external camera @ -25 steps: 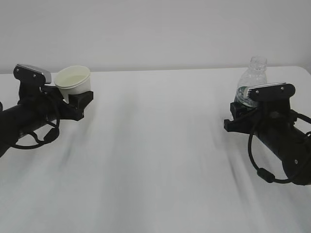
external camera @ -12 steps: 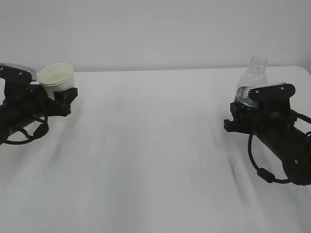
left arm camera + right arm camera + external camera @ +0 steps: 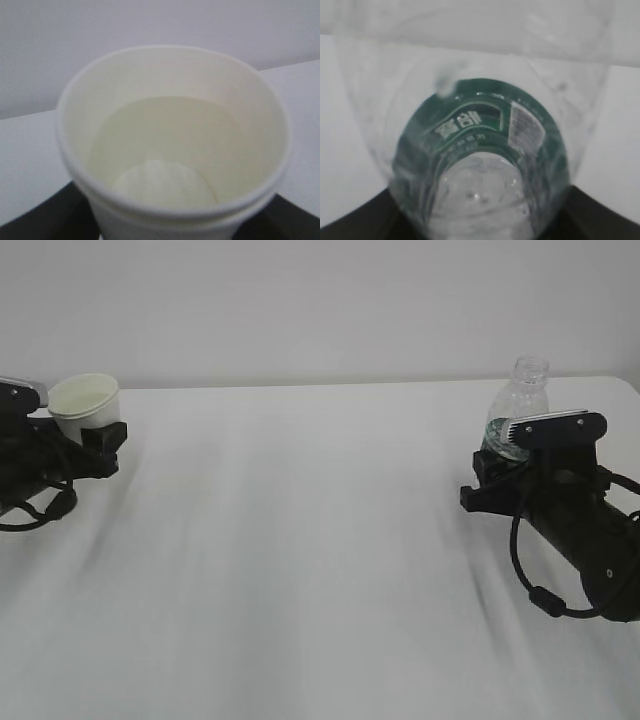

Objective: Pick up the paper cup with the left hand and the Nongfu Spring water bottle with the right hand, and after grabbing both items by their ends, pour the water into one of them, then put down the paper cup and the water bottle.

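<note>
- A wide white surface (image 3: 320, 540) fills the exterior view, with a plain pale wall behind it.
- At the far left edge, the black left hand (image 3: 30, 470) lies low over the surface, cut off by the frame, with a looping black cable beneath it.
- Its tool (image 3: 95, 435) pinches the small white paper cup (image 3: 85, 405) with a cream-coloured inside and a rolled rim; black prongs sit against the cup's lower sides.
- The cup stands upright with its mouth open to the top, at the back left of the surface.
- The left wrist view looks down into the paper cup (image 3: 172, 145): a cream wall, a round pale bottom, and dark tool parts at both lower corners. Whether there is liquid inside cannot be told.
- On the right side, the black right hand (image 3: 580, 525) rests low, carrying a grey-silver rectangular plate (image 3: 555, 427) and a looping black cable (image 3: 545, 595).
- Its tool (image 3: 505, 475) grips the lower body of the small clear ribbed plastic Nongfu Spring water bottle (image 3: 520, 405) with a dark green label band.
- The bottle stands upright, uncapped, its neck rising above the plate.
- The right wrist view shows the bottle (image 3: 480, 150) close up, its green label and clear ribbed base, with dark tool parts at the lower corners.
- Cup and bottle are well apart, at opposite sides of the surface.
</note>
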`<act>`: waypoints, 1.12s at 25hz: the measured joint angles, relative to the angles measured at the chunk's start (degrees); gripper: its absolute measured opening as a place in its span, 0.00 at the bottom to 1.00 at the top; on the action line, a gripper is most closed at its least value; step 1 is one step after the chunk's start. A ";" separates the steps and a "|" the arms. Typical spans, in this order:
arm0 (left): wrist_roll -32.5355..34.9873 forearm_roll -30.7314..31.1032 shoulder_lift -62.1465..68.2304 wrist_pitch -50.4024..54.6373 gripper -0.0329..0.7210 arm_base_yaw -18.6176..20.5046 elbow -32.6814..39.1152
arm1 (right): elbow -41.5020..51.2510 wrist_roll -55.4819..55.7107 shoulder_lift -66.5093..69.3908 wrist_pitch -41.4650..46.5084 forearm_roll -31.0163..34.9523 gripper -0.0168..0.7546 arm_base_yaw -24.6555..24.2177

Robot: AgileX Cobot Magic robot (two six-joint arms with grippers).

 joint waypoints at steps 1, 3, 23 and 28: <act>0.21 -0.45 0.27 0.00 0.68 0.26 0.00 | 0.00 0.00 0.00 0.00 0.00 0.57 0.00; 0.66 -1.05 1.07 -0.41 0.68 0.38 0.00 | 0.00 0.00 0.00 0.00 -0.13 0.57 0.00; 2.48 -4.29 9.65 -7.18 0.68 0.60 0.00 | 0.00 0.11 0.62 0.00 -0.78 0.57 0.00; 2.57 -4.42 9.65 -7.18 0.69 0.60 0.00 | 0.00 0.11 0.62 0.00 -1.09 0.57 0.00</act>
